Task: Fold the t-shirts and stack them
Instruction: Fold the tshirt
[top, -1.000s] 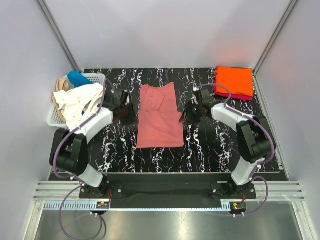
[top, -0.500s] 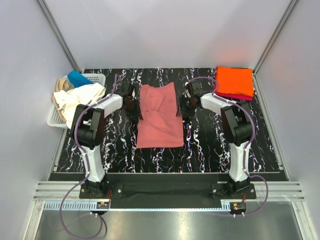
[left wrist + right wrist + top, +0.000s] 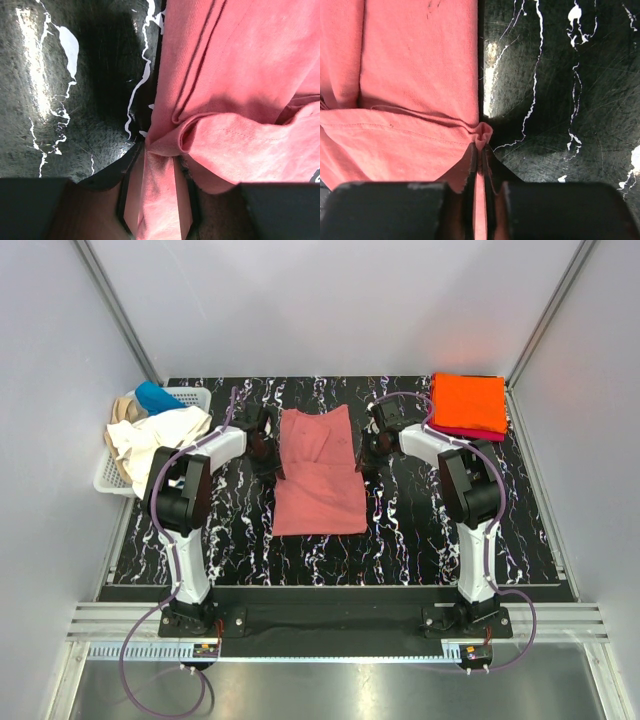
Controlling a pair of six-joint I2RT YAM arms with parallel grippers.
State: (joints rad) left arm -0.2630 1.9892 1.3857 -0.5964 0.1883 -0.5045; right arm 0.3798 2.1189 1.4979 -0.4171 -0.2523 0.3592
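Observation:
A dusty salmon-pink t-shirt (image 3: 320, 475) lies partly folded in the middle of the black marbled table (image 3: 420, 530). My left gripper (image 3: 272, 452) is part open around a bunched fold of its left edge; in the left wrist view the pink cloth (image 3: 235, 75) runs down between the jaws of that gripper (image 3: 159, 155). My right gripper (image 3: 362, 452) is shut on the shirt's right edge, where a small pinch of cloth (image 3: 482, 132) sticks out above the closed jaws of the gripper (image 3: 481, 152). An orange folded tee (image 3: 468, 400) lies on a magenta one (image 3: 462, 431) at the far right corner.
A white lattice basket (image 3: 192, 394) stands at the far left, holding a cream-white tee (image 3: 155, 440), a tan one (image 3: 122, 408) and a blue one (image 3: 155, 395). Grey walls enclose the table on three sides.
Both arms stretched out to the far half of the pink shirt. The right gripper's jaws closed on the shirt's right edge. The left gripper came down part open around the left edge.

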